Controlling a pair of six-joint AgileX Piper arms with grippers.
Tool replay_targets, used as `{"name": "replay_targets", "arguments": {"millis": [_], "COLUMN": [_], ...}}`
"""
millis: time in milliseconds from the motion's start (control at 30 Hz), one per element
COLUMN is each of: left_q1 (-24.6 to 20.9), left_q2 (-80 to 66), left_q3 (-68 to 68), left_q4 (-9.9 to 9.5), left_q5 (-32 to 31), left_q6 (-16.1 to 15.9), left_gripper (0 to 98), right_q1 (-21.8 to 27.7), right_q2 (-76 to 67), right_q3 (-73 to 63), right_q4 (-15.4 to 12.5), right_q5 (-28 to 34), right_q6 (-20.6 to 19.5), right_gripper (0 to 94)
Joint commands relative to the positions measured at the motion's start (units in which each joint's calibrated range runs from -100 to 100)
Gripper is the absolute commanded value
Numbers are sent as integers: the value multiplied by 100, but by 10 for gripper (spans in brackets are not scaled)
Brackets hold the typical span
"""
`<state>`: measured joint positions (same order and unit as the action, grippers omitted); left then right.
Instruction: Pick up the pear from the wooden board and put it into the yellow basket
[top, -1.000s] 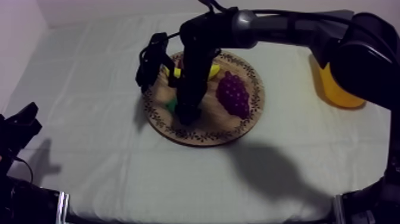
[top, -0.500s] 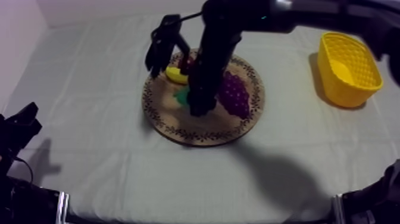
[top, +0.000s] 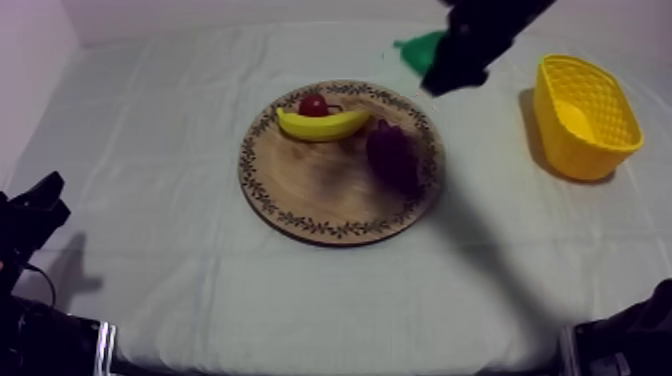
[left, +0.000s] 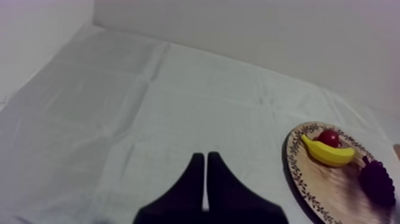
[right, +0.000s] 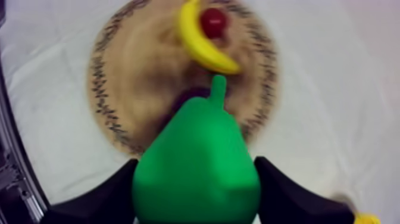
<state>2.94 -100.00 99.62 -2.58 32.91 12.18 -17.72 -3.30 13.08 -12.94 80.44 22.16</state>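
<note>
Pear: bright green, smooth, short stem pointing away from me, fat end toward me. It's clamped betw. my right fingers, one on each side of its belly, held in the air clear of the wooden board. From above it hangs over the table just past the board's far-right rim, betw. board & yellow basket. Board: round, patterned rim, flat mid-table. Basket: upright nr the table's right edge, lattice walls, open top.
</note>
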Motion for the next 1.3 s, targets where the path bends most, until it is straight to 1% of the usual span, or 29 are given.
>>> {"name": "replay_targets", "arguments": {"millis": [0,133,267,367,467,567,700,900,967,1167,1267], "left_q1": [-1,-1,-1,-1,-1,-1,-1,-1,-1,-1,-1], "left_q2": [0,0,0,0,0,0,0,0,0,0,0], "left_q3": [5,5,5,5,5,5,5,5,5,5,5], "left_q4": [1,1,1,1,1,1,1,1,1,1,1], "left_q5": [-1,-1,-1,-1,-1,-1,-1,-1,-1,-1,-1], "left_q6": [1,1,1,1,1,1,1,1,1,1,1], "left_gripper": [1,1,1,1,1,1,1,1,1,1,1], "right_q1": [581,1368,2090,2529,2836,3001,3078,3175,3194,3218,3241], "right_q2": [-393,-576,-516,-405,-183,71,333,691,786,922,817], "right_q3": [4,-34,-69,-16,43,124,338,443,457,454,458], "right_q4": [-18,-71,-65,-67,-34,50,181,196,209,283,279], "right_q5": [57,121,146,38,-74,-244,-614,-907,-979,-961,-865], "right_q6": [15,87,171,223,266,271,228,131,82,-91,-147], "right_gripper": [481,495,506,501,503,505,505,519,553,726,761]}}
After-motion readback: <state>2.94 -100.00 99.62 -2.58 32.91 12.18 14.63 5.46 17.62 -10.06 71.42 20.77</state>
